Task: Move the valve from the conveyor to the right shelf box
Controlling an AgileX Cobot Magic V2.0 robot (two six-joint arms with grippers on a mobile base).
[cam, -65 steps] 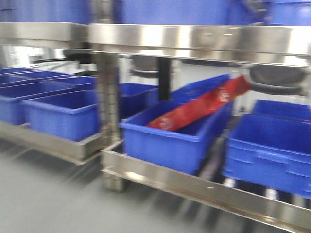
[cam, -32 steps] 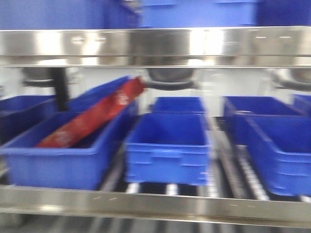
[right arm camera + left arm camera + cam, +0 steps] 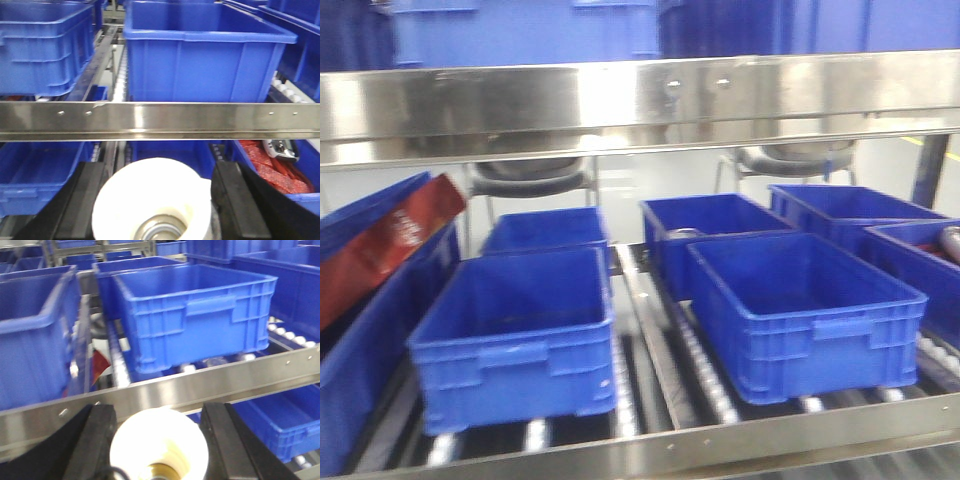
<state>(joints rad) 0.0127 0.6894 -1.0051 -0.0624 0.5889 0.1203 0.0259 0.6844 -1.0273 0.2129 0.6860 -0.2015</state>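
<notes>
Since half a second before, the front view had swung along the shelf: the red packet (image 3: 380, 245) that had lain left of centre now sat at the 9 o'clock edge, leaning tilted out of its blue box (image 3: 345, 370), and two other blue boxes filled the middle. The left-hand box (image 3: 510, 345) stood at 7 o'clock and the right-hand box (image 3: 810, 310) at 4 o'clock, both on the roller surface (image 3: 700, 370) and apart from each other. A steel rail (image 3: 640, 100) crossed at 12 o'clock.

In the left wrist view the left claw (image 3: 160, 412) sat at 6 o'clock, its black fingers (image 3: 92, 440) pressed against both sides of a white valve (image 3: 159, 445) with a brassy bore. A steel shelf edge (image 3: 200, 385) ran just beyond it, with a blue crate (image 3: 195, 315) at 12 o'clock.

In the right wrist view the right claw (image 3: 160, 167) likewise gripped a second white valve (image 3: 155, 200) at 6 o'clock. A shelf lip (image 3: 160, 117) crossed the centre, and a blue bin (image 3: 200, 60) stood above it at 12 o'clock. At 4 o'clock a lower bin (image 3: 310, 200) held red packs (image 3: 272, 172).
</notes>
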